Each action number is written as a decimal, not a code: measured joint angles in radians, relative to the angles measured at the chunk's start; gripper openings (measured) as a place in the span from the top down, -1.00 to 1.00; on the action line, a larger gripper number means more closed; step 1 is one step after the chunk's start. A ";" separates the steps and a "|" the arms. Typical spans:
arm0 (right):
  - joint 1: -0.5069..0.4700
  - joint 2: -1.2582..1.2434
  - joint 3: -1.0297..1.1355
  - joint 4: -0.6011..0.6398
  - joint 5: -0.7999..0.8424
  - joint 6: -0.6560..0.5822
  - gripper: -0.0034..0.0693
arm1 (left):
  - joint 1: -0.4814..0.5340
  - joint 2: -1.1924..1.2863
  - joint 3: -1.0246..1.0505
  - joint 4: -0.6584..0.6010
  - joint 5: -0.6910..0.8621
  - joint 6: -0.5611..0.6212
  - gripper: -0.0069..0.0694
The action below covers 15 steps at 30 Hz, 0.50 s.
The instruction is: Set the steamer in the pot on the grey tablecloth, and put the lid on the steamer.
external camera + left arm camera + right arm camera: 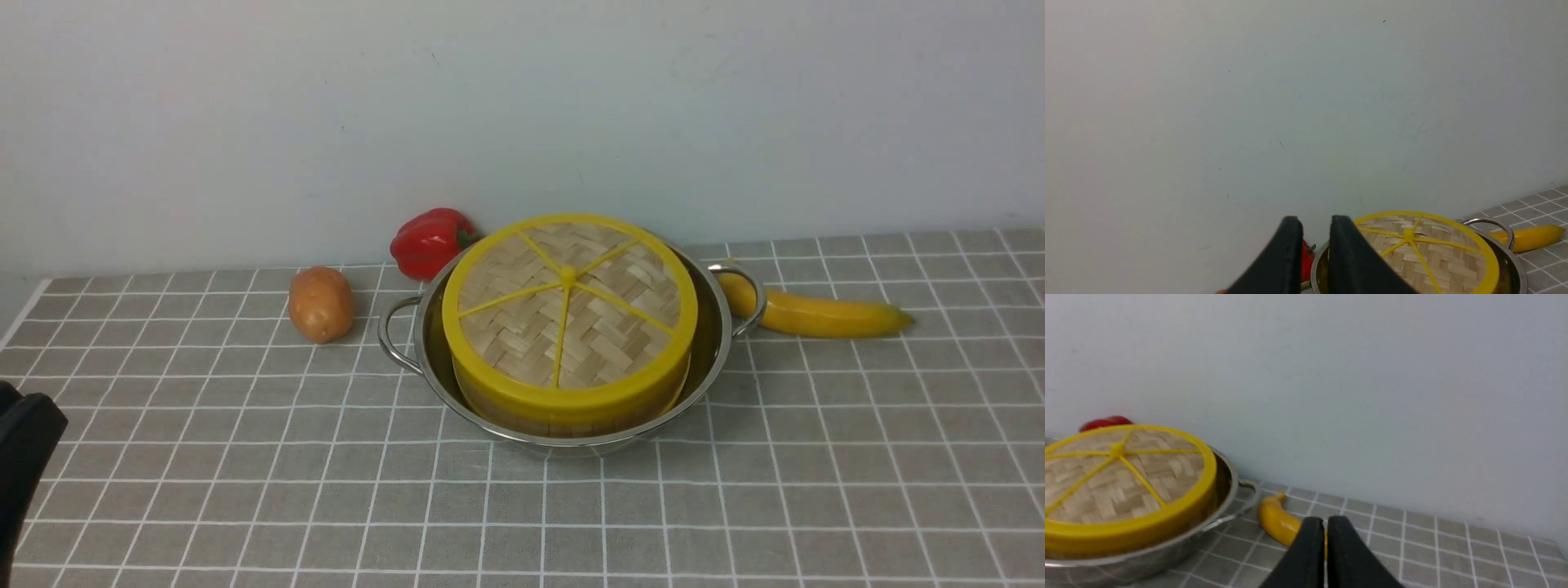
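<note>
— So where does everything sit?

— Centre of the front frame: the pot [709, 359] stands on the grey tablecloth [245, 490], the steamer [571, 418] inside it, and the lid [570, 310] lies on top of the steamer, tilted a little, its yellow rim higher than the pot's edge.

— What crowds the pot?

— At upper left a red pepper [429, 241] close behind its rim, and a potato [321, 304] near the left handle. On the right a banana [816, 314] lies just behind the right handle. Below the pot the cloth runs bare to the frame's lower edge.

— And the grippers?

— The left gripper [1312, 245] shows its fingers with a narrow gap between them, holding nothing; a dark part of the left arm sits at the front frame's lower left edge. The right gripper [1325, 547] has its fingers pressed nearly together, empty, high above the table.
</note>
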 joint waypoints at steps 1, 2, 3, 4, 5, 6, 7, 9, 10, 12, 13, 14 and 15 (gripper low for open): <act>-0.005 -0.006 0.000 0.000 0.000 0.001 0.78 | 0.000 0.000 0.000 0.000 0.000 0.000 0.54; -0.026 -0.032 0.039 0.000 -0.001 0.002 0.77 | 0.000 0.000 0.000 0.000 0.000 0.000 0.54; -0.056 -0.073 0.089 0.000 -0.002 0.004 0.74 | 0.000 0.000 0.000 0.000 0.000 0.000 0.54; -0.078 -0.107 0.128 0.000 -0.004 0.005 0.72 | 0.000 0.000 0.000 0.000 0.000 0.000 0.54; -0.087 -0.135 0.158 0.000 -0.008 0.006 0.72 | 0.000 0.000 0.000 0.000 0.000 0.000 0.52; -0.095 -0.163 0.184 0.000 -0.013 0.008 0.70 | 0.000 0.000 0.000 0.000 0.000 0.000 0.51; -0.100 -0.184 0.203 0.000 -0.018 0.014 0.68 | 0.000 0.000 0.000 0.000 0.000 0.000 0.51; -0.102 -0.250 0.248 0.000 -0.024 0.023 0.66 | 0.000 0.000 0.000 0.000 0.000 0.000 0.51; -0.102 -0.271 0.256 0.000 -0.024 0.025 0.65 | 0.000 0.000 0.000 0.000 0.000 0.000 0.50; -0.102 -0.308 0.262 0.000 -0.025 0.032 0.63 | 0.000 0.000 0.000 0.000 0.000 0.000 0.48; -0.102 -0.321 0.263 0.000 -0.025 0.039 0.62 | 0.000 0.000 0.000 0.000 0.000 0.000 0.48; -0.102 -0.323 0.263 0.000 -0.025 0.039 0.62 | 0.000 0.000 0.000 0.000 0.000 0.000 0.48; -0.102 -0.326 0.263 0.000 -0.023 0.045 0.60 | 0.000 0.000 0.000 0.000 0.000 0.000 0.48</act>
